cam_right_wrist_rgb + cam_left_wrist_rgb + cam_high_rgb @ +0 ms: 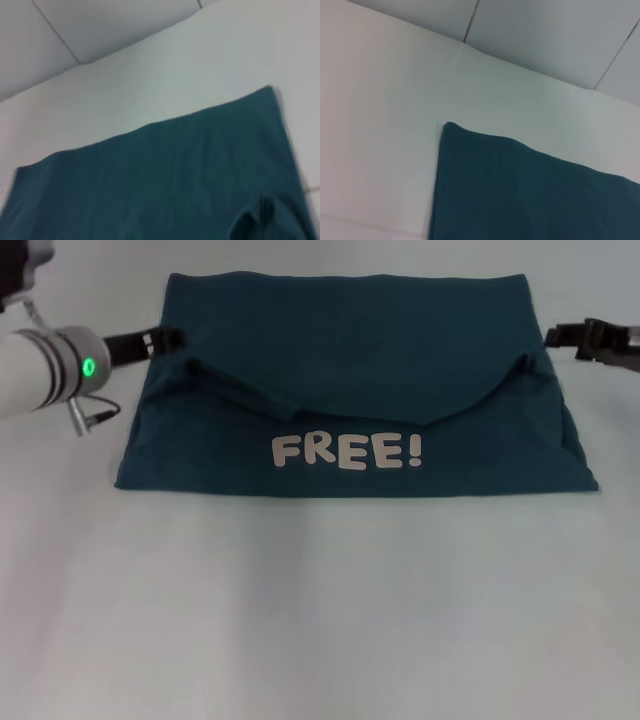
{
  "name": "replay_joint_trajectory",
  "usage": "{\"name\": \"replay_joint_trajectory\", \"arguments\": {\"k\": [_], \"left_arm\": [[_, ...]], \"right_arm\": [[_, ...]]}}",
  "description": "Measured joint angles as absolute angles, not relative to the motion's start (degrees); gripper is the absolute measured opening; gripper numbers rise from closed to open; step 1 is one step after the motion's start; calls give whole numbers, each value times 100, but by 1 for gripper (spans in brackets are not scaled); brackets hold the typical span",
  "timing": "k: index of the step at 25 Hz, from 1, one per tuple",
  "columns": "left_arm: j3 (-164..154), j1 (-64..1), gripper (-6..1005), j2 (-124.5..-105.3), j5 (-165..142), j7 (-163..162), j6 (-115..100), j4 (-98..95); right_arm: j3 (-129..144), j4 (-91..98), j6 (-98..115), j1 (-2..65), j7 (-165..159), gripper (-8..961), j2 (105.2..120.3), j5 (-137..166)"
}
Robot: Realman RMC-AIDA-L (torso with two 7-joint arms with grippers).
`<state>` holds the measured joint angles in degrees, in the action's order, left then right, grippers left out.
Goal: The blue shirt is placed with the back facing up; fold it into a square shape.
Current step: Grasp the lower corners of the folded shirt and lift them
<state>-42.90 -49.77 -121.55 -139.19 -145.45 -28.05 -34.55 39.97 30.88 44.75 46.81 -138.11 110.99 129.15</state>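
The blue shirt (350, 360) lies on the white table (320, 620) as a wide, partly folded rectangle. A plain layer covers its far half with a curved lower edge. Below that, cream "FREE!" lettering (347, 451) shows near the front hem. My left gripper (165, 340) is at the shirt's left edge, near the far corner. My right gripper (560, 336) hovers just off the right edge at the same height. The left wrist view shows a far corner of the shirt (520, 190). The right wrist view shows the shirt's far edge (175, 175) and a small fold.
The white table surface stretches broadly in front of the shirt. Behind the table, a pale tiled wall or floor (545, 35) with dark seams shows in both wrist views. My left arm's white forearm with a green light (88, 367) sits at the far left.
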Motion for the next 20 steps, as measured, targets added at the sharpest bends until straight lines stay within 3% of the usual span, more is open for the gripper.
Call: {"name": "replay_joint_trajectory", "arguments": {"k": [5, 9, 11, 20], "left_arm": [[-4289, -4242, 540, -12204, -13227, -14548, -3929, -4268], [-4109, -3654, 691, -11986, -12502, -14467, -5017, -4362], [-4011, -3595, 773, -11973, -12470, -14387, -5170, -4360], [-3699, -3426, 827, -11995, -12463, -13109, -5322, -4044]], "right_arm": [[3864, 3519, 6170, 3924, -13604, 568, 11001, 11840], [3762, 3498, 7583, 3102, -12988, 570, 11008, 10893], [3743, 3495, 7809, 2960, -12884, 571, 11021, 10827], [3276, 3278, 8427, 2515, -12461, 572, 11130, 10796]]}}
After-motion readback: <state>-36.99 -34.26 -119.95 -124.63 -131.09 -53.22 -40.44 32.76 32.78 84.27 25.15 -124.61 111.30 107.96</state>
